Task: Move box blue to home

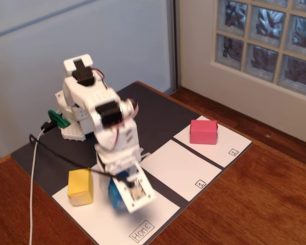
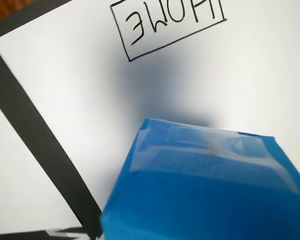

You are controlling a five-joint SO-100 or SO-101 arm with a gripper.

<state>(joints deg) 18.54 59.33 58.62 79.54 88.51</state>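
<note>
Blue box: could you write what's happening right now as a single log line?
hand: shut on blue box | place: over HOME sheet | yellow block: on HOME sheet | pink block: on sheet 2

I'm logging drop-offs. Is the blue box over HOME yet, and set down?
Over it: the blue box hangs above the HOME sheet, held at the gripper. Whether it touches the paper, cannot tell.

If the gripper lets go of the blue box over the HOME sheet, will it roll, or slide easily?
The blue box has flat faces and straight edges, so it should probably settle, not roll. Its taped paper wrap looks smooth, and the HOME sheet is plain paper, so it may slide if nudged. It looks paper-made, likely light.
</note>
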